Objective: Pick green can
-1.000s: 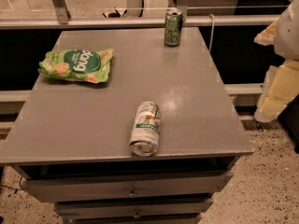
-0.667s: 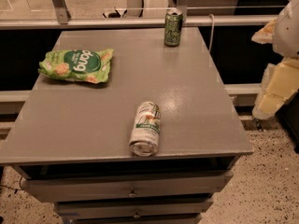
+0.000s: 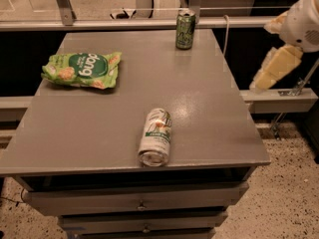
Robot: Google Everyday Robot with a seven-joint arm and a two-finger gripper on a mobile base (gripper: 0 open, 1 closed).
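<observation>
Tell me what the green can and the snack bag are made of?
The green can: probably painted metal, with a silver rim. The snack bag: likely thin plastic film, crinkled and glossy. The gripper hangs right of the table, touching neither.

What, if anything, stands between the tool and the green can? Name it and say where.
Nothing on the table does. The tool hangs off the table's right side; the green can stands upright at the far edge. Only a thin pale cord by the table's right edge lies near that path.
</observation>
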